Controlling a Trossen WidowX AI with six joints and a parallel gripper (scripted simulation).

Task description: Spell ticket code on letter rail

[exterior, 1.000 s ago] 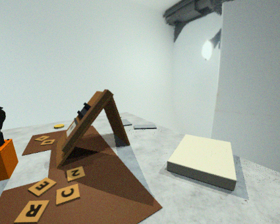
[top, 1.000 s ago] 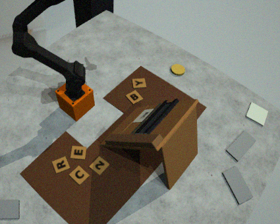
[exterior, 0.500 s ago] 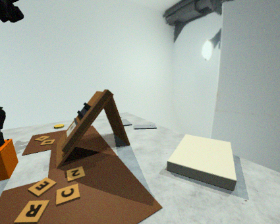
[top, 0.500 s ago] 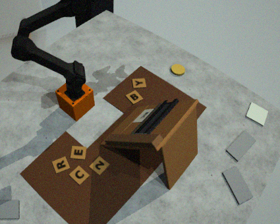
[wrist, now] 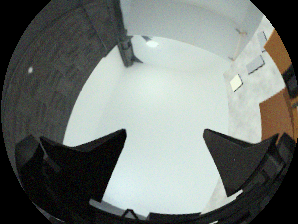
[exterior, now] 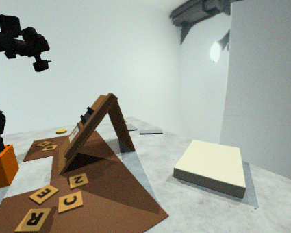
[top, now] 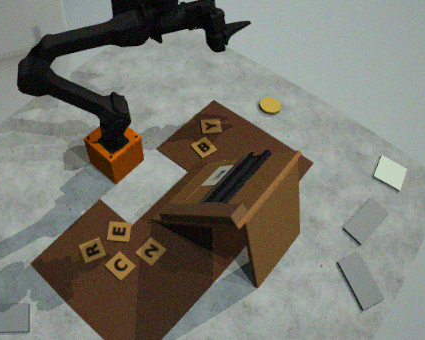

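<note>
Gripper (top: 237, 34) (exterior: 42, 65) (wrist: 165, 133) held high above counter (top: 306, 260) (exterior: 155, 161), fingers spread wide, nothing grasped. Tiles R (top: 92, 249) (exterior: 33, 220), E (top: 119, 231) (exterior: 44, 194), C (top: 120, 265) (exterior: 70, 201) & N (top: 151, 251) (exterior: 78, 180) are laid on brown mat (top: 91, 300) (exterior: 103, 209) at one side of tilted board (top: 273, 215) (exterior: 96, 120); B (top: 204, 147) & Y (top: 211, 125) at other. Black letter rail (top: 238, 177) (exterior: 87, 115) is mounted on board, near ticket (top: 217, 175) (exterior: 74, 133).

The top view looks steeply down from above my desk (top: 316, 260) (exterior: 209, 133), the exterior view looks low across it from nearer the board's (top: 281, 215) (exterior: 122, 128) side, both sharing board and letter tiles (top: 120, 265) (exterior: 70, 202), while my wrist view peers close between my fingers toward the pale wall (wrist: 165, 100).
</note>
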